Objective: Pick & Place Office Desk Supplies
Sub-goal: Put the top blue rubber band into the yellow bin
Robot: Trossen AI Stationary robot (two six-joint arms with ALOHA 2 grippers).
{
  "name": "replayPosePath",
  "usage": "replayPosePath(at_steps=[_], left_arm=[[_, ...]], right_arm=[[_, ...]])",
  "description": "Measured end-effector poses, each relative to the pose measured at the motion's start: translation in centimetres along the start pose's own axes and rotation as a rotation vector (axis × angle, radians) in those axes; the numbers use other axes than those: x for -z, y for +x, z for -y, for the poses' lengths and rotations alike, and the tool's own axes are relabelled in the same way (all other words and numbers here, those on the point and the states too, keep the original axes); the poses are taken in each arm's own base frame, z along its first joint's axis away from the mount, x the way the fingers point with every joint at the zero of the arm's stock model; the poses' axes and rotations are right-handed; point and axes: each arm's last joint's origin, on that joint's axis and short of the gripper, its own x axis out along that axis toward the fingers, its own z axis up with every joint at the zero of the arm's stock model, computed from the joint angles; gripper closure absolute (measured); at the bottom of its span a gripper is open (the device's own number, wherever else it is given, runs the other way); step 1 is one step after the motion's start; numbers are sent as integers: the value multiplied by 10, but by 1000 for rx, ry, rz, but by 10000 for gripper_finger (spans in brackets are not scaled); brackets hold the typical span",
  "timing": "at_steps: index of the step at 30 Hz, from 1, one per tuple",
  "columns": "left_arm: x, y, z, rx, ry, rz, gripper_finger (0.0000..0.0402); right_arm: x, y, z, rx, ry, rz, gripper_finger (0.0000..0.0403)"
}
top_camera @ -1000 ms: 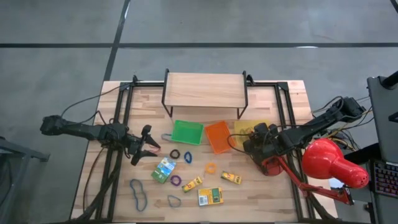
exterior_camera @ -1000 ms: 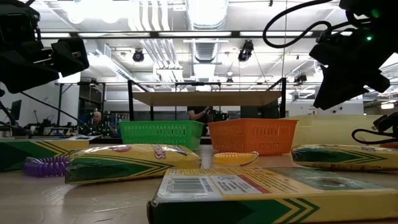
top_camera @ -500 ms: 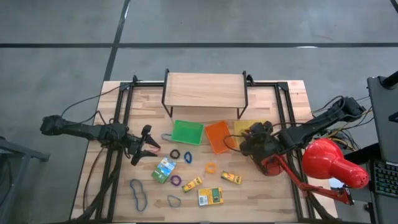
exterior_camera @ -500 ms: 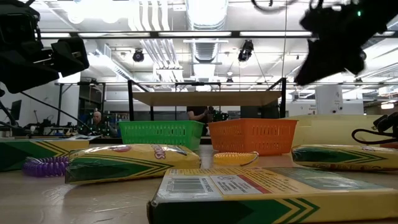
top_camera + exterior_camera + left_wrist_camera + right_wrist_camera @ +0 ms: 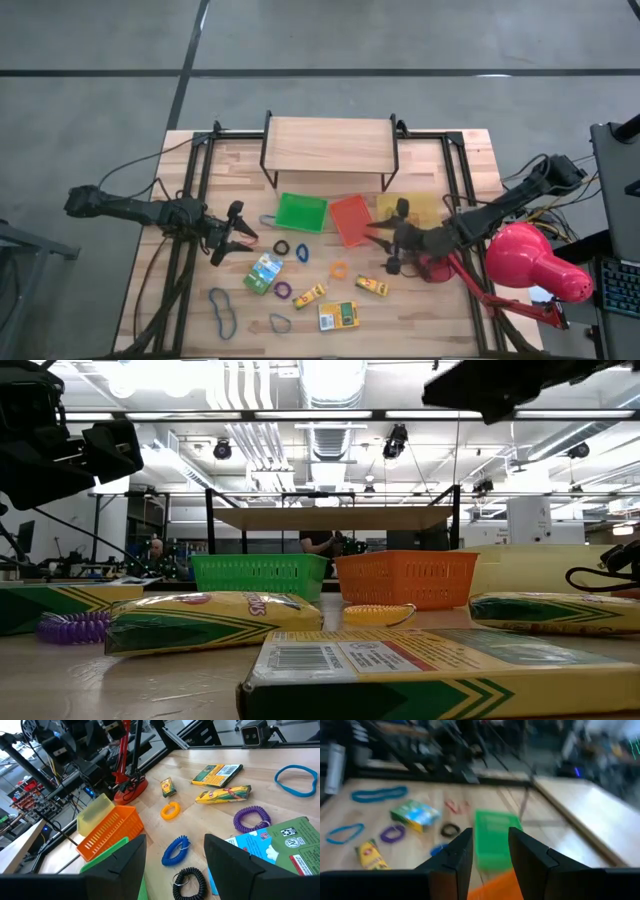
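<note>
The supplies lie loose on the wooden table [image 5: 200,170]. A green-and-blue box [image 5: 264,272] and three yellow boxes [image 5: 309,295] [image 5: 372,286] [image 5: 338,316] rest flat. Around them lie rubber bands: blue [image 5: 222,310], purple [image 5: 283,290], black [image 5: 281,247] and orange [image 5: 339,269]. My left gripper [image 5: 236,238] stands open and empty at the left, pointing at the bands [image 5: 176,851]. My right gripper [image 5: 385,238] hovers open and empty near the orange tray's near right corner, high above the table [image 5: 490,855].
Green [image 5: 301,213], orange [image 5: 350,218] and yellow [image 5: 415,208] trays stand in a row at mid-table, in front of a wooden shelf on a black frame [image 5: 330,145]. A red desk lamp [image 5: 530,260] stands at the right, its base [image 5: 435,268] beside my right arm.
My right gripper has risen from over the yellow tray and gone toward the table's left, past the orange tray's corner. It has tipped up from pointing down to almost level and rolled about its own axis. In the low view it has climbed to the picture's top.
</note>
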Motion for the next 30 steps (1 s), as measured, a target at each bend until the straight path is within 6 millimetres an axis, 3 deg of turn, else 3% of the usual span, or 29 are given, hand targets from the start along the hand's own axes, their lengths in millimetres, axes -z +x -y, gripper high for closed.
replayPosePath(at_steps=[11, 21, 30], left_arm=[[0, 0, 0, 0, 0, 0, 197], [0, 0, 0, 0, 0, 0, 197], [0, 0, 0, 0, 0, 1, 197]], right_arm=[[38, -8, 33, 54, 23, 79, 273], [50, -18, 74, 171, 163, 121, 272], [45, -16, 81, 210, 169, 129, 271]])
